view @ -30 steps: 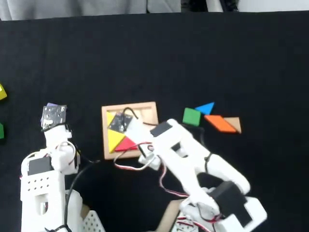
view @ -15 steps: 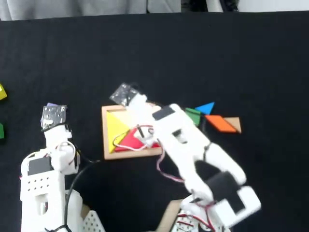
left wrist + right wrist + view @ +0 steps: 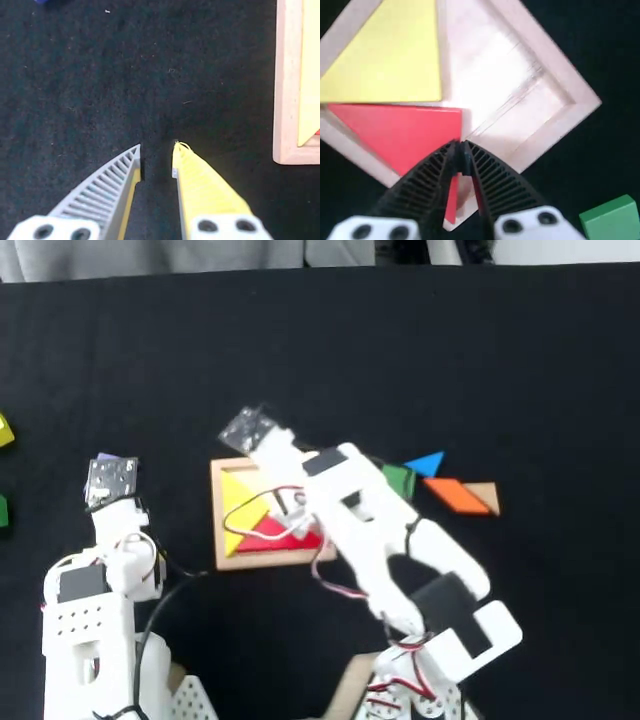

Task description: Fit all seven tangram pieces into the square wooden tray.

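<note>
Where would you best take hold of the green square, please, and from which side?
I'd take the green square across two opposite straight edges, coming down from above: it lies flat on the table, and its parallel sides suit a pinch.

High cam overhead; wrist cams look down, close; all share tray point(image 3: 250, 560).

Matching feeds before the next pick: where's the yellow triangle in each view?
High view: yellow triangle, left side of the wooden tray.
Left wrist view: a yellow strip just inside the tray's rim.
Right wrist view: in the tray, bordering the red triangle.
Shared landmark: the tray's rim.
</note>
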`<state>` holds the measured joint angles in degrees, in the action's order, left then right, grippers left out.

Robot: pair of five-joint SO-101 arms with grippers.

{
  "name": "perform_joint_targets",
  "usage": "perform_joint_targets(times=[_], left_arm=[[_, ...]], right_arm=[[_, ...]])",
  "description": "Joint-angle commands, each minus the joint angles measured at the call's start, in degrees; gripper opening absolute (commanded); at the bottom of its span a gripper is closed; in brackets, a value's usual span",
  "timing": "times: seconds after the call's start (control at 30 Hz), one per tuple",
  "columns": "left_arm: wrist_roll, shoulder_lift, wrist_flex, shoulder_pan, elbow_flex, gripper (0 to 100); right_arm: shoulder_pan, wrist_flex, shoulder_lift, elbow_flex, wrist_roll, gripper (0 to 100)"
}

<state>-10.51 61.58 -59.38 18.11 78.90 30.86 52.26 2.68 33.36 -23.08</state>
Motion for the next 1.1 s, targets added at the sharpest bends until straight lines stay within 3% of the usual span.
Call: perform_joint_targets(times=[0.0, 0.1, 0.4, 0.67, 0.87, 1.07], left_arm=[[-0.4, 0.8, 1.0, 0.6, -0.3, 11], [-0.4, 0.8, 1.0, 0.6, -0.3, 11], [-0.4, 0.8, 1.0, 0.6, -0.3, 11], [-0.4, 0.8, 1.1, 0.6, -0.3, 11], [0.0, 0.5, 14.1, 5.3, 2.9, 11], [-0.4, 0.4, 14.2, 8.1, -1.7, 12]], right_arm=[[5.4, 2.9, 0.3, -0.2, 0.1, 1.1], [5.1, 4.5, -0.5, -1.2, 0.1, 1.1], [-9.7, 3.5, -17.4, 2.9, 2.8, 1.1], [-7.8, -7.0, -20.8, 14.0, 3.0, 1.1], [-8.1, -7.2, -20.8, 16.0, 3.4, 1.3], [-7.9, -13.0, -20.8, 19.3, 3.5, 1.5]])
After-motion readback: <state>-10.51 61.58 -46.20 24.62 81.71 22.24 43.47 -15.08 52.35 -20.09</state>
